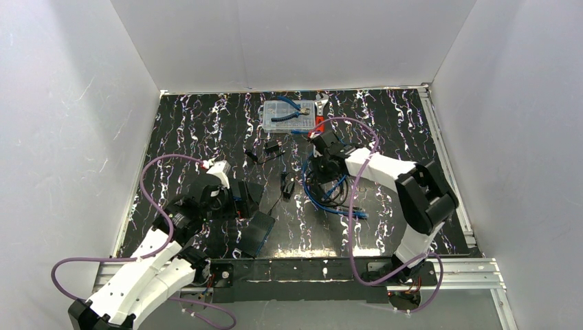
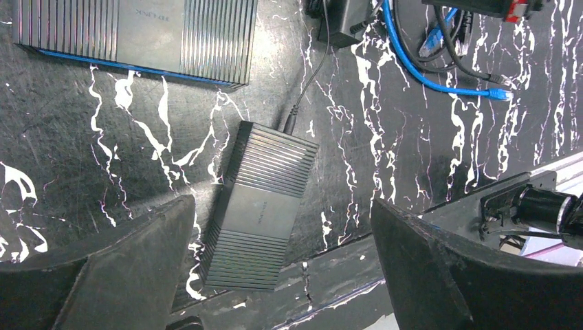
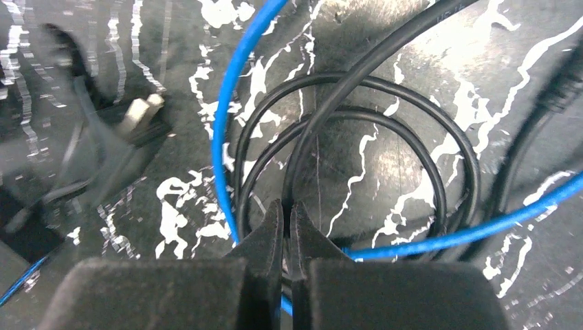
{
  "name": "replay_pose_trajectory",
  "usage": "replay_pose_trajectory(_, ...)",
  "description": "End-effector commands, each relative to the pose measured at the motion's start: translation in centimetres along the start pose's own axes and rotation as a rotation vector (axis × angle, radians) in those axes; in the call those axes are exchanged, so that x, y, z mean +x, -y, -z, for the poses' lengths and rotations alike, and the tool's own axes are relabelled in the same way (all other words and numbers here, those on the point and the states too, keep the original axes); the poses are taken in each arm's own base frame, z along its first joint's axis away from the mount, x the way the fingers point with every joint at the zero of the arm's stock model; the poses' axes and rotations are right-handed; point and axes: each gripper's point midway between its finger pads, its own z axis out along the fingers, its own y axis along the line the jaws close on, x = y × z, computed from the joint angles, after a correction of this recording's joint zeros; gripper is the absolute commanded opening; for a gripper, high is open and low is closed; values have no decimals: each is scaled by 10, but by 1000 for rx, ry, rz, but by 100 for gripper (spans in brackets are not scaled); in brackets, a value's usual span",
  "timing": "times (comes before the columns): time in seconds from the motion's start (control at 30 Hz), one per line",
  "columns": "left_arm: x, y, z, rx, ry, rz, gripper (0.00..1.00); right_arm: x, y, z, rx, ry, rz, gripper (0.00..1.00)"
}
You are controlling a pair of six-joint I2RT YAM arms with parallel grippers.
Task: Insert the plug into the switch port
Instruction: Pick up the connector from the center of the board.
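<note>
The small flat matte-black box point(image 2: 261, 206) point(image 1: 256, 232) lies near the table's front edge. Its switch port does not show. A thin black lead ends in a plug point(image 2: 290, 125) at the box's far edge. A blue cable point(image 3: 227, 124) ends in a loose plug point(image 2: 498, 94) on the table. My left gripper point(image 2: 282, 206) point(image 1: 237, 203) hangs open above the box, one finger on each side. My right gripper point(image 3: 289, 206) point(image 1: 323, 175) is down in the cable tangle. It is shut on a black cable point(image 3: 357, 69), with the blue cable passing under it.
A larger ribbed switch point(image 2: 130, 34) lies beyond the small box. A black power adapter point(image 1: 287, 184) sits mid-table, its prongs point(image 3: 141, 110) in the right wrist view. A clear parts box point(image 1: 289, 117) with blue pliers stands at the back. An aluminium rail point(image 1: 309, 269) runs along the front edge.
</note>
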Motion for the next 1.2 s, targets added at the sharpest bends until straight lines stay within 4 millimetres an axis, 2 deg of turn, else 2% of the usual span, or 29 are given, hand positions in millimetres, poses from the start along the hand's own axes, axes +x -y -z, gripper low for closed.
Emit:
replay_pose_trajectory(0.0,-5,8,10,32,20,6,100,-39,-16,57,-65,195,43,1)
replay_pose_trajectory(0.27,-21,19,23,64,66,-17,100,-40,-24,137,-133,370,86,1)
replay_pose_trajectory(0.47,-38,35,36,113,100,-44,100,-25,-50,203,-329,502,107,1)
replay_pose_trajectory(0.63,-50,60,51,231,143,-87,99,0,-76,253,-535,567,196,1)
replay_pose_trajectory(0.9,-60,99,77,445,196,-151,100,50,-123,318,-931,544,418,1)
replay_pose_trajectory(1.07,-61,118,96,571,222,-236,99,76,-141,353,-1166,507,566,1)
replay_pose_trajectory(1.17,-61,124,107,613,251,-297,99,88,-147,372,-1277,477,627,1)
